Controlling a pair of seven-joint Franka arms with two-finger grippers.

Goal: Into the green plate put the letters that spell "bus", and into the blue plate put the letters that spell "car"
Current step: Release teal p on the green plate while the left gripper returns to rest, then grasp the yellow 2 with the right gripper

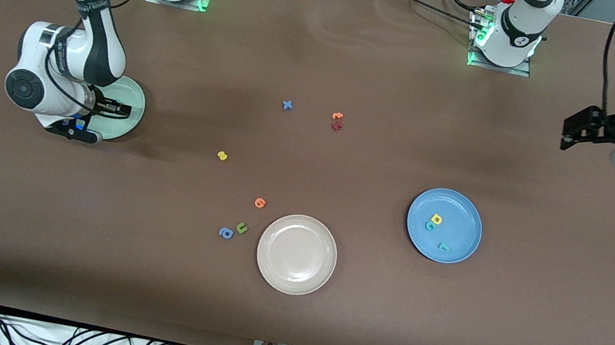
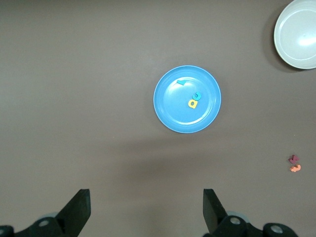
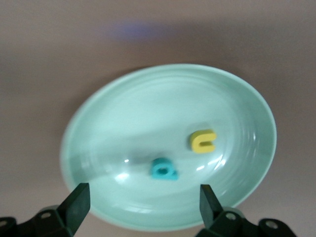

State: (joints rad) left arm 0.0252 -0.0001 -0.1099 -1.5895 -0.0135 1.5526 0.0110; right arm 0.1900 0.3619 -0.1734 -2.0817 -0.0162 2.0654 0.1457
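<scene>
Right gripper (image 3: pixel 140 210) is hovering jaws apart over round mint-green plastic plate (image 3: pixel 98 103); left gripper (image 2: pixel 146 212) is waiting, also apart. Risk: grabbing green foam u (image 1: pixel 241 227) instead of yellow foam s (image 1: pixel 222 155).

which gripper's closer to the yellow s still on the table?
Right. The right gripper hangs open over the green plate, toward the right arm's end from the yellow s. The left gripper waits, open, up by the left arm's end, much farther off.
</scene>
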